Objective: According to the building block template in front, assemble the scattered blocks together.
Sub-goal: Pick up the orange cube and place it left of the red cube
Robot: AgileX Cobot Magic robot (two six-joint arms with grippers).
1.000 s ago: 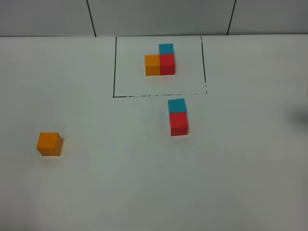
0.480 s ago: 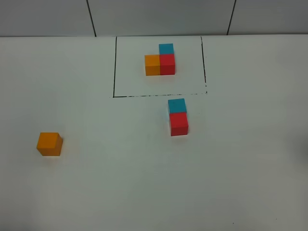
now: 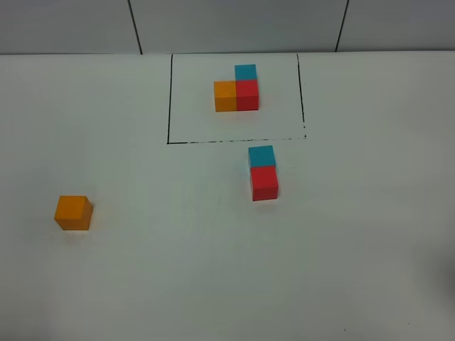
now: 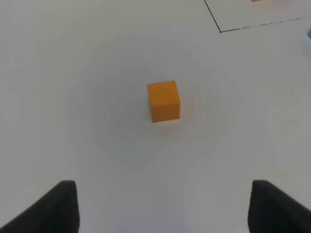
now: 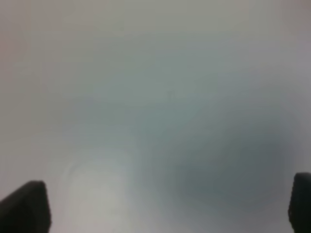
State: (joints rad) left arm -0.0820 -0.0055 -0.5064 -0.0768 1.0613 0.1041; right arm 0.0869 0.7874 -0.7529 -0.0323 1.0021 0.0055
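The building block template (image 3: 237,89) is a joined L of orange, red and blue cubes inside a thin black-lined rectangle (image 3: 168,106) at the back of the white table. Just in front of the frame, a loose blue cube (image 3: 261,155) touches a loose red cube (image 3: 264,182). The loose orange cube (image 3: 73,212) sits alone at the left; the left wrist view shows the same orange cube (image 4: 164,100) ahead of my open left gripper (image 4: 163,208), well apart from it. My right gripper (image 5: 160,206) is open over bare table. Neither arm shows in the exterior view.
A corner of the black frame line (image 4: 219,30) shows in the left wrist view. Grey wall panels (image 3: 234,25) run behind the table's far edge.
A dark blur at the right edge of the exterior view a second ago is now lower, nearer the front. The blocks have not moved.
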